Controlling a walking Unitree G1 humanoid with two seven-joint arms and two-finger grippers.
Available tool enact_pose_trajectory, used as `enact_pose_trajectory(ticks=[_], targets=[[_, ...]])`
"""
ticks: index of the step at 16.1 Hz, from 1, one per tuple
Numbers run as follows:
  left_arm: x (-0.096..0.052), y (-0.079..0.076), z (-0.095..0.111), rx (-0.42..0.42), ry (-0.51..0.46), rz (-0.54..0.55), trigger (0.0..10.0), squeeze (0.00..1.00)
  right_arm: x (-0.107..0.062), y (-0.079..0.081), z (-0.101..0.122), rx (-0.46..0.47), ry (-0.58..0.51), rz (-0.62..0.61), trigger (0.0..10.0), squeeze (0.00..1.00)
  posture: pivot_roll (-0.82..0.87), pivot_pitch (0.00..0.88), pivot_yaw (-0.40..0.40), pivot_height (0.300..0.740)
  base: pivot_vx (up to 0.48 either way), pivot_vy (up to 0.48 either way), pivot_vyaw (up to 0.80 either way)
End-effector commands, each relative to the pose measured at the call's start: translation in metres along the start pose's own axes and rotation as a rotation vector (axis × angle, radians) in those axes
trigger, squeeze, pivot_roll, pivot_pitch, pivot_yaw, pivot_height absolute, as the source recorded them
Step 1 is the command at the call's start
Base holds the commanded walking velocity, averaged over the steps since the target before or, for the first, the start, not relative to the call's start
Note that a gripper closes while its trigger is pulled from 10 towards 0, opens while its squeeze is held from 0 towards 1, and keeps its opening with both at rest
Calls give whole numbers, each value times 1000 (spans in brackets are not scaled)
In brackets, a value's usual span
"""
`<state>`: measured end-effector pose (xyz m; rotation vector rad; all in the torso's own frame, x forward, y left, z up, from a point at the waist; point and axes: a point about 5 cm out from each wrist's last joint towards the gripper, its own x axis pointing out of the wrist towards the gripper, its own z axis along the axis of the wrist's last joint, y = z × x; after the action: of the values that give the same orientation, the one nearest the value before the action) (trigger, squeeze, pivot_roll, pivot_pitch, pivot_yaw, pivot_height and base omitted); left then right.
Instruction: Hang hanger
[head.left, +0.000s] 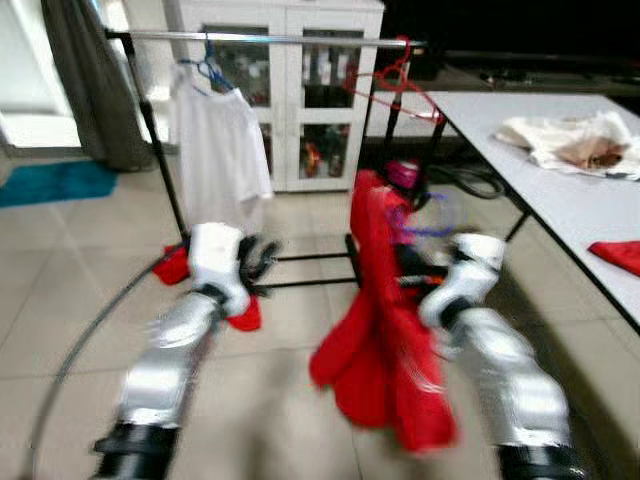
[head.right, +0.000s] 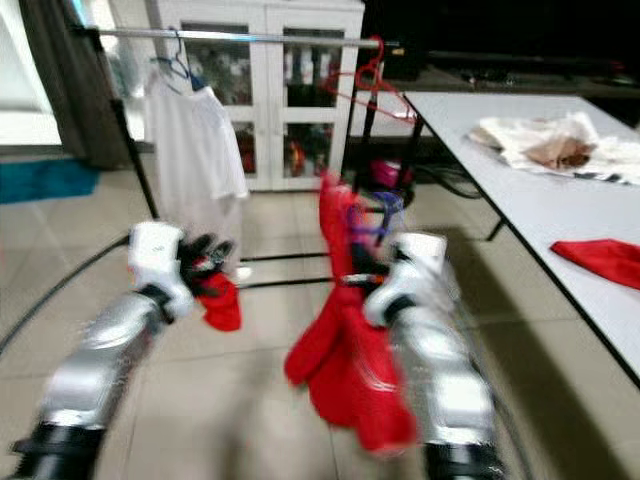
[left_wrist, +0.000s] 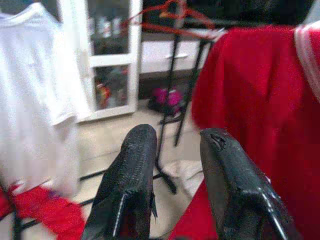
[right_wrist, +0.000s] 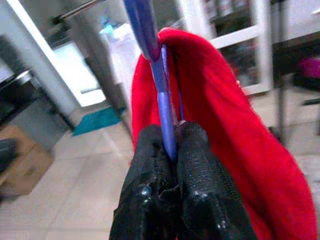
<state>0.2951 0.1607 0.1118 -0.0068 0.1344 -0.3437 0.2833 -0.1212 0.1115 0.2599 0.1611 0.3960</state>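
Gripping blue hanger (right_wrist: 159, 75), right claw (right_wrist: 169, 150); no writing legible.

- Thin blue plastic hanger (right_wrist: 159, 80): carries a red fabric garment (head.left: 385, 330), neck draped over it, body hanging down in loose folds.
- Position: in front of and below the silver clothes rail (head.left: 270, 38), not hooked on it.
- Head views blurred; hook shape unclear.

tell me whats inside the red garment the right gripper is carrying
A blue hanger runs up out of the red garment, pinched by the right gripper. The hanger's arms are covered by the cloth.
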Motion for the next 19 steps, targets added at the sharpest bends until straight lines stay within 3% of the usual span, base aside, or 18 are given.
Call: enact_pose_trajectory(ticks=[1,3,5,7,12,17,19], targets=[[5,-11,3,8,-9,-36,10000,0,-2,-8,12,-17,-43,-15,10000,0,-19,0,-66,740,390,0,0],[-2,-13,-3,-35,-13,-5,10000,0,-5,-9,14,-40,-31,-1,10000,0,-45,0,-58,740,388,0,0],[-12,-21,-23,-31,26,-34,10000,0,-16,-14,3,-29,-22,-36,10000,0,-21,0,-56,740,405,0,0],[-4,-18,-12,-28,-8,-29,10000,0,-16,-15,3,-43,-15,-25,10000,0,1,0,-62,740,407,0,0],[5,-7,5,-9,-26,-14,10000,0,3,-7,16,-54,-27,-33,10000,0,-10,0,-57,740,436,0,0],[6,-2,9,-6,-27,0,10000,0,5,-26,13,-102,35,-180,10000,0,-19,0,-53,740,467,0,0],[4,0,8,-1,-22,12,10000,0,3,-36,3,-134,127,-246,10000,0,-10,0,-57,740,480,0,0]])
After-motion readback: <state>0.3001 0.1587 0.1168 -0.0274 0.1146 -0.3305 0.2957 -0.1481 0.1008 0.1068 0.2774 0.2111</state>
